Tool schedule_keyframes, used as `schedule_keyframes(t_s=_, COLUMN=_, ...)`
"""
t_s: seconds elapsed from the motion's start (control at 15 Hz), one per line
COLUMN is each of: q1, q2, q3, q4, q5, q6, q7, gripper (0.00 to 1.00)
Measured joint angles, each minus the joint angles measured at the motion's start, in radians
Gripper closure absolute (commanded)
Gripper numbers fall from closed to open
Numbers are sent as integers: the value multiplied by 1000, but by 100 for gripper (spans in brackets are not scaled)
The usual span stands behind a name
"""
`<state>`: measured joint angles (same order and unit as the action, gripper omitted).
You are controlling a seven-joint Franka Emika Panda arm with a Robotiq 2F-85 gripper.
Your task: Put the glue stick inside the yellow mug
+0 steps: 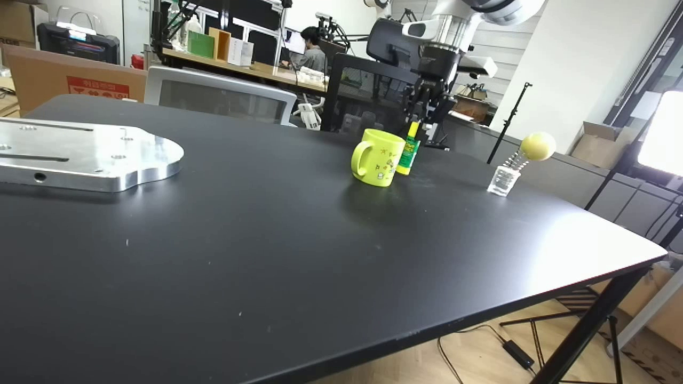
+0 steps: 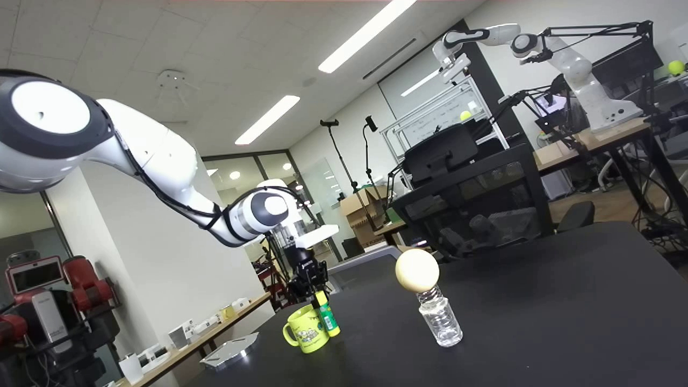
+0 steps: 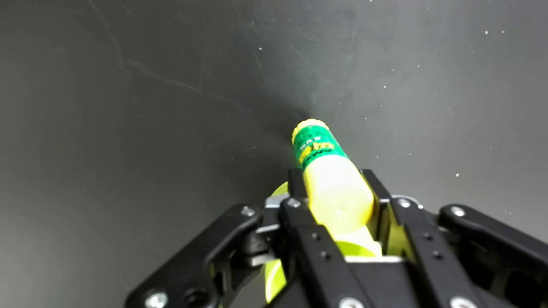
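Note:
The yellow mug [image 1: 380, 159] stands upright on the black table, with its handle toward the left in both exterior views [image 2: 307, 329]. The green glue stick [image 1: 409, 153] with yellow ends stands close beside the mug, outside it and slightly tilted. In an exterior view it shows at the mug's right [image 2: 327, 316]. My gripper [image 1: 420, 118] points down over the stick. In the wrist view the fingers [image 3: 333, 177] close on both sides of the glue stick's upper end [image 3: 316, 145]. The mug [image 3: 275, 278] is mostly hidden below the gripper. I cannot tell whether the stick's base touches the table.
A small clear cup [image 1: 503, 180] with a spring and a pale yellow ball [image 1: 538, 146] on top stands near the table edge. A flat silver metal plate [image 1: 80, 165] lies on the table. A black mesh chair [image 2: 478, 199] stands behind the table.

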<state>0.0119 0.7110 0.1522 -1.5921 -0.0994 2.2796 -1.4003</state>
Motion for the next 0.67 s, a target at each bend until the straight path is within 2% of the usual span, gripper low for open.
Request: schedule_keyframes(t_s=0.67, q1=27, q2=-157, q3=5, q4=54, q5=1, q6=-153, q7=3, gripper=91)
